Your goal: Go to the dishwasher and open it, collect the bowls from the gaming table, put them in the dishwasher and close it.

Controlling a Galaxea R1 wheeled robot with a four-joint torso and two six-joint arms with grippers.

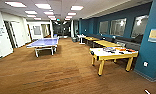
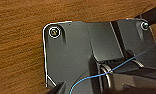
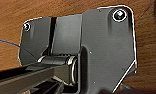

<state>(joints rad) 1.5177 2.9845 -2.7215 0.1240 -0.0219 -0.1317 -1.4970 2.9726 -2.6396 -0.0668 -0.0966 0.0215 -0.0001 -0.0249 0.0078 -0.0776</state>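
I'm in an open game room on brown carpet (image 1: 56, 72). Landmark: the near yellow desk (image 1: 113, 53) against the teal wall (image 1: 151, 50). It has a white top and yellow legs, with a few small dark and orange items (image 1: 124, 50) on it; too blurred for me to say what they are, can't confirm bowls. Behind that desk, along the same wall, more yellow desks (image 1: 104, 43) run in a row toward the far end. Well apart from it, across the open carpet, stands a blue ping-pong table (image 1: 44, 43) on white legs. Beyond the ping-pong table there are white walls and doorways (image 1: 12, 33). Framed panels (image 1: 117, 26) hang on the teal wall above the row of desks. A small white wall outlet (image 1: 145, 64) sits low on the wall just beside the near desk.

Dishwasher: not in sight from here. Gaming table: can't pick one out with certainty.

Both wrist views look down on carpet. Left hand and right hand: can't tell whether wide or narrow. A thin blue cable (image 2: 106, 72) crosses the left wrist view.
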